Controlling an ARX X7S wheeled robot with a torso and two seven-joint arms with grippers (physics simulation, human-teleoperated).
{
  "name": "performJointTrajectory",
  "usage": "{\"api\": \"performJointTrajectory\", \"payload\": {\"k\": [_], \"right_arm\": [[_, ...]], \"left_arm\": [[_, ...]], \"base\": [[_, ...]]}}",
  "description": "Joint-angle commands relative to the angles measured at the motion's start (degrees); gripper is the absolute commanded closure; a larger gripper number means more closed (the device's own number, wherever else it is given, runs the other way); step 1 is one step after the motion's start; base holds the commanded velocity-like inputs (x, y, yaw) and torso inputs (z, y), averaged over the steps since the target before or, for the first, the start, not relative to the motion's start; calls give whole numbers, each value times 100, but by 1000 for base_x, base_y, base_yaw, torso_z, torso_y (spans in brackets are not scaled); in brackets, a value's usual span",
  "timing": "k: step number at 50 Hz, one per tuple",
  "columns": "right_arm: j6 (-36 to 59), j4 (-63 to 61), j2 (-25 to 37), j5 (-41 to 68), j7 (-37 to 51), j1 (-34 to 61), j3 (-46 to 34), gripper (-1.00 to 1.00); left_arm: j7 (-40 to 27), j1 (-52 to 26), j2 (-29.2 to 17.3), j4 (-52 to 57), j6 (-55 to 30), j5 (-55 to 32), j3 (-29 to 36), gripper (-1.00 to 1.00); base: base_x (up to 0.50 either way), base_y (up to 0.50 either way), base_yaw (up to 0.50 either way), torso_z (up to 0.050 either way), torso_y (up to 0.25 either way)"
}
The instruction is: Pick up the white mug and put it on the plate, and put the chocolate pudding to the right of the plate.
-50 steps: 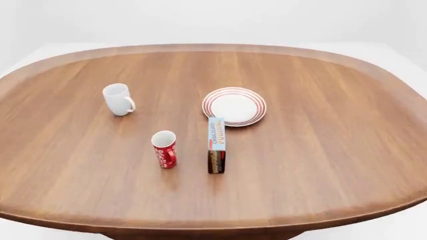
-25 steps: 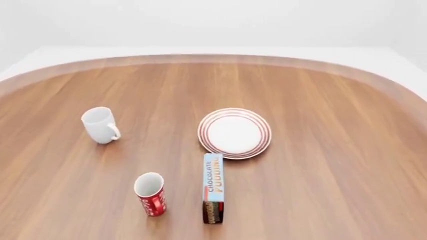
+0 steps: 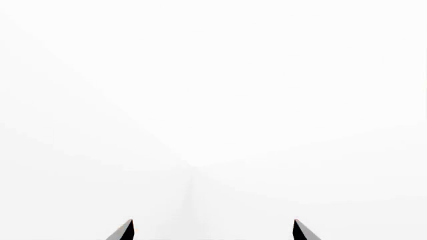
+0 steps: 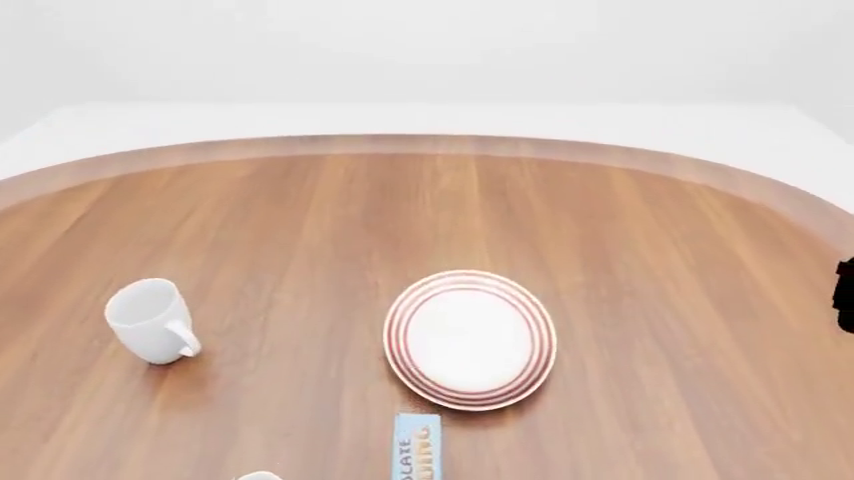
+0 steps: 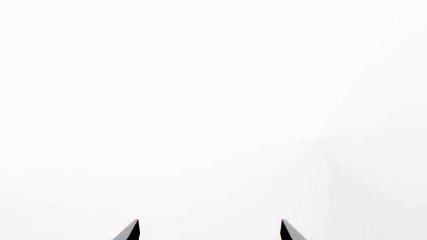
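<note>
White mug (image 4: 150,320) upright on wooden table (image 4: 641,230), mouth tipped toward the camera, loop handle pointing to the right and slightly toward the table's near edge.

Stands well apart to the left of plate (image 4: 470,340), a round white disc with red rings lying flat near the table's middle. Just beyond the plate's near edge, chocolate pudding (image 4: 416,455), cropped by the frame's lower border, light blue top up, long axis running from near edge toward the plate. Beside it to the left, only a sliver of white rim of another cup (image 4: 258,476). No contact between mug and either tool. Left gripper (image 3: 213,231) and right gripper (image 5: 208,230) both spread wide, dark fingertips apart, grasping nothing, facing blank white background. Dark shape at the head view's right border, cannot tell what.
</note>
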Motion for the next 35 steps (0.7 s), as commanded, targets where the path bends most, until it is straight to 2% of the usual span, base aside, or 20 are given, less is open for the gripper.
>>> {"api": "performJointTrajectory", "payload": {"k": [1,27,35], "right_arm": [[-38,13,-87,-123,-147,-25,78,-100],[-175,-3,-62,-136,-182,-102,-47,-100],[-372,6,-123,-444,-240,-139,-143,-100]], "left_arm": [[104,9,91,14,-93,93,-72,-100],[33,32,29,-4,-83,83,-35,-100],[24,48,12,-29,-72,101,11,-100]], "base": [[500,-31,0,0,0],[500,-8,0,0,1],[48,107,0,0,0]]}}
